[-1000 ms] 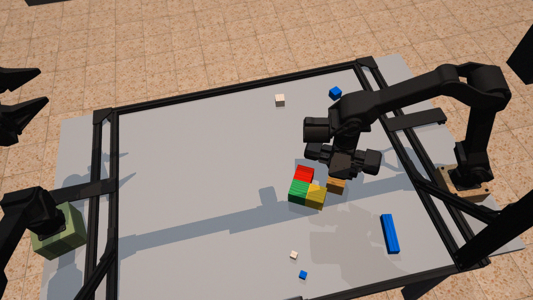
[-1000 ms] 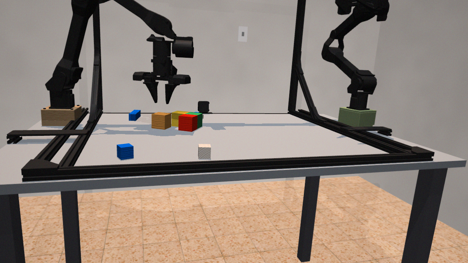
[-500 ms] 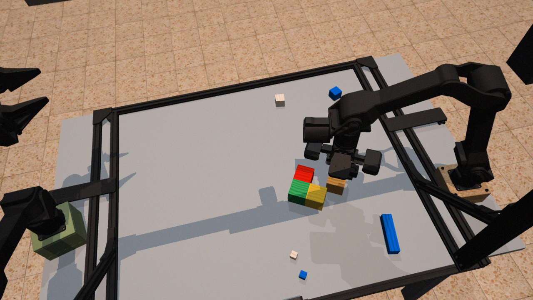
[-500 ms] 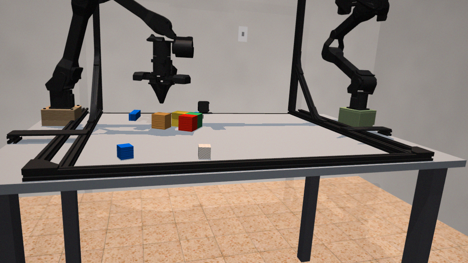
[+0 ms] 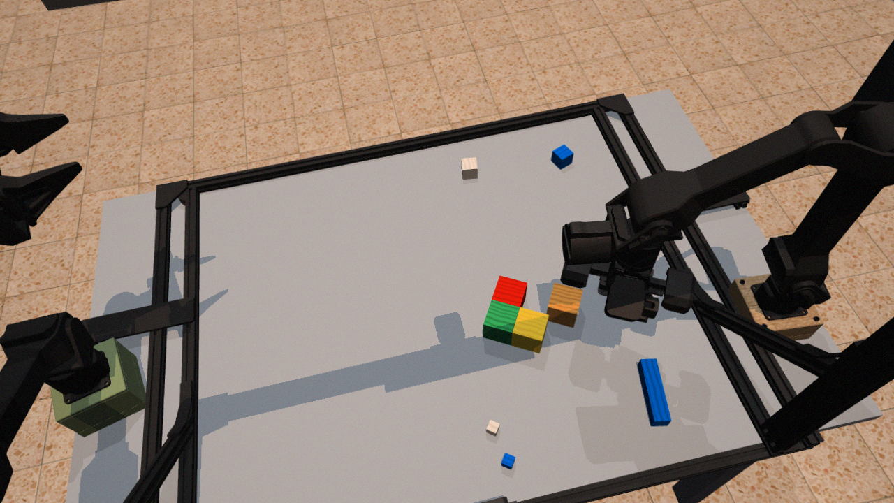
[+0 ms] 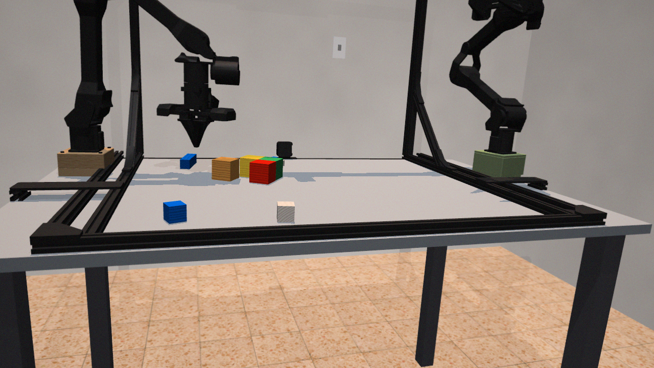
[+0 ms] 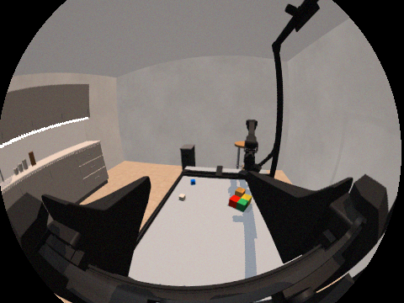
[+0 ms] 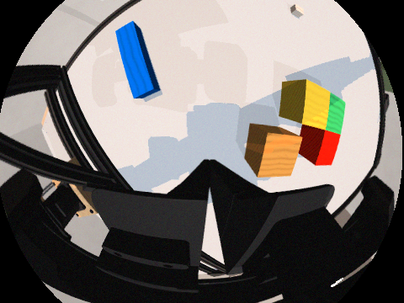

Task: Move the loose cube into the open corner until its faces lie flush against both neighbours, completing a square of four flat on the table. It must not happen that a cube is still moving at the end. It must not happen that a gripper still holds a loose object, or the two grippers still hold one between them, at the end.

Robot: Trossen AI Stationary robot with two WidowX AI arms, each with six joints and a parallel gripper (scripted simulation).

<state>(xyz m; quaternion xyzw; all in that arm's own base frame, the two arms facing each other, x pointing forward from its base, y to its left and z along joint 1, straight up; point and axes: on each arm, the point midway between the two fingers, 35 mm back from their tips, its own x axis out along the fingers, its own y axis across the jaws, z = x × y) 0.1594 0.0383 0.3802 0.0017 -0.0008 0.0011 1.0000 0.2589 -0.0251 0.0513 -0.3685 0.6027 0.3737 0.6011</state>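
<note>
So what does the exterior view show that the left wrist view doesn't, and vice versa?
Only exterior: the long blue block and the small wall plate.

Only left wrist: the drawer unit, the dark cabinet and the orange-topped stool.

Both: the loose orange cube, the red cube, green cube and yellow cube, plus a white cube and a blue cube.

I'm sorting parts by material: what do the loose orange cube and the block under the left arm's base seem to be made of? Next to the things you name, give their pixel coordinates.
The orange cube (image 5: pixel 565 300) (image 6: pixel 225 169) (image 7: pixel 240 192) (image 8: pixel 281 155) looks like wood, stained or painted, with wavy grain showing. The green block (image 5: pixel 128 381) (image 6: pixel 498 163) is smooth and evenly coloured with no grain; perhaps painted or plastic, I can't tell.
</note>
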